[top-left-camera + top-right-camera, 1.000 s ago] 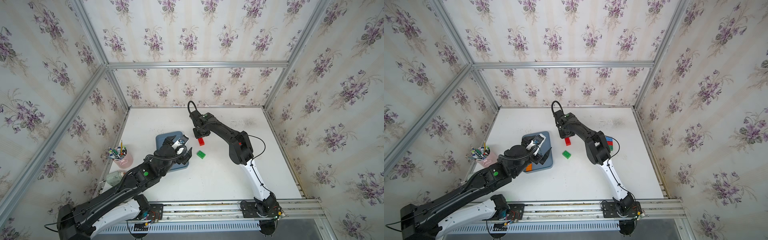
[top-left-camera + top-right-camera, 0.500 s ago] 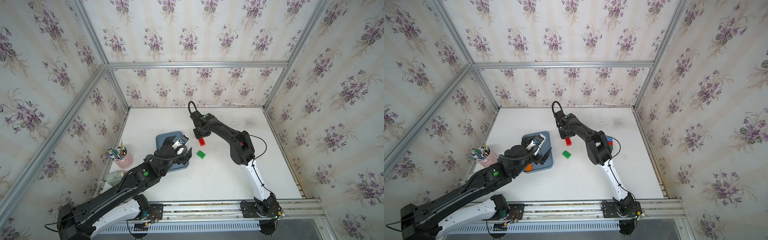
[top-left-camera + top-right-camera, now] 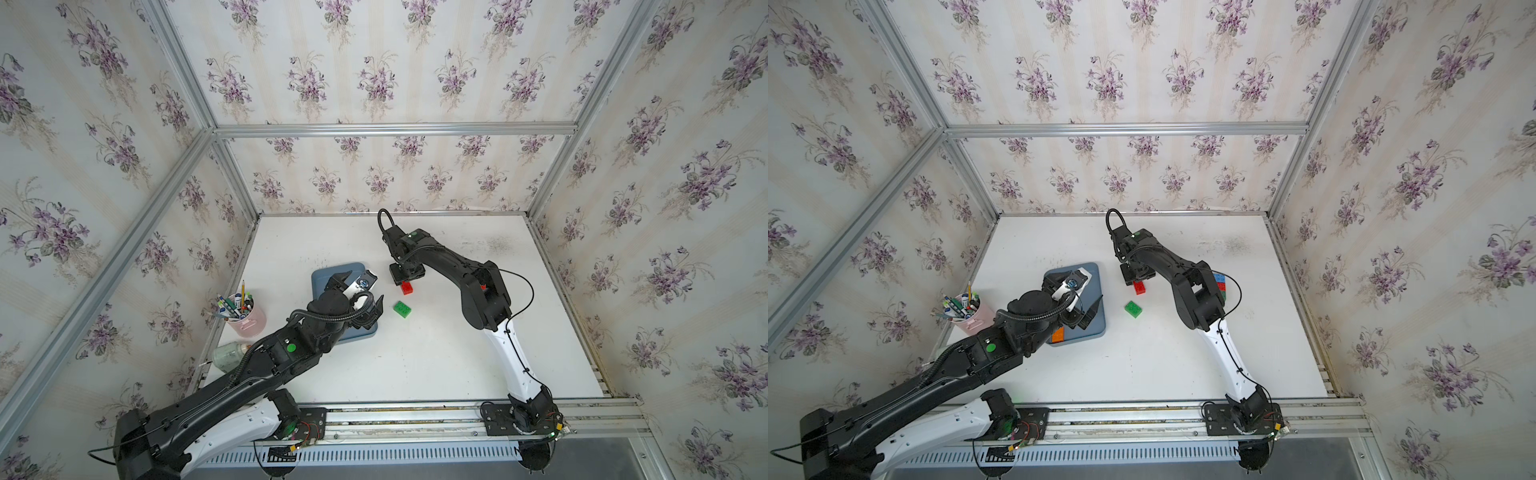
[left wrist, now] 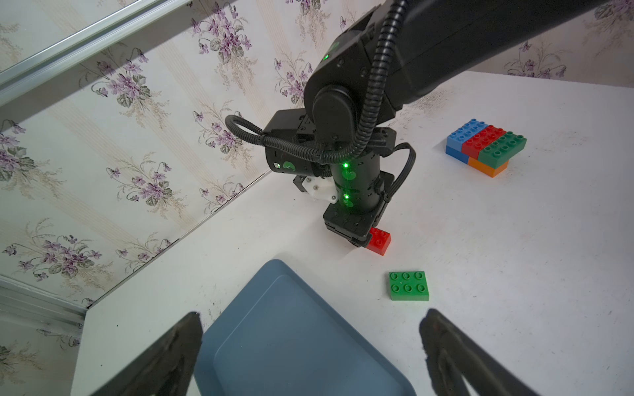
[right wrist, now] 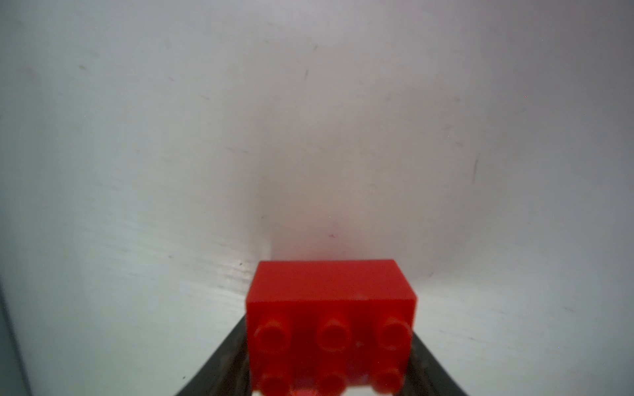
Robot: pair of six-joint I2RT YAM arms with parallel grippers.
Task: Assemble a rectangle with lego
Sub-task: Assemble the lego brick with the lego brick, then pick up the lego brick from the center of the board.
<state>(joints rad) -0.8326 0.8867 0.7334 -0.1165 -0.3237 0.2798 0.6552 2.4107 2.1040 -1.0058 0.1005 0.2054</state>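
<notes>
Red brick (image 5: 331, 301) sits on the white table (image 3: 436, 357) between the right gripper's (image 3: 406, 281) fingers (image 5: 233, 346); in that blurred close view I cannot tell whether they pinch it or stand just clear. A green brick (image 4: 409, 286) lies loose near it. The left gripper (image 4: 308, 356) hangs over the blue-grey tray (image 3: 328, 275), jaws spread wide, empty. A stacked block of blue, red, green and orange bricks (image 4: 485, 145) stands well apart
</notes>
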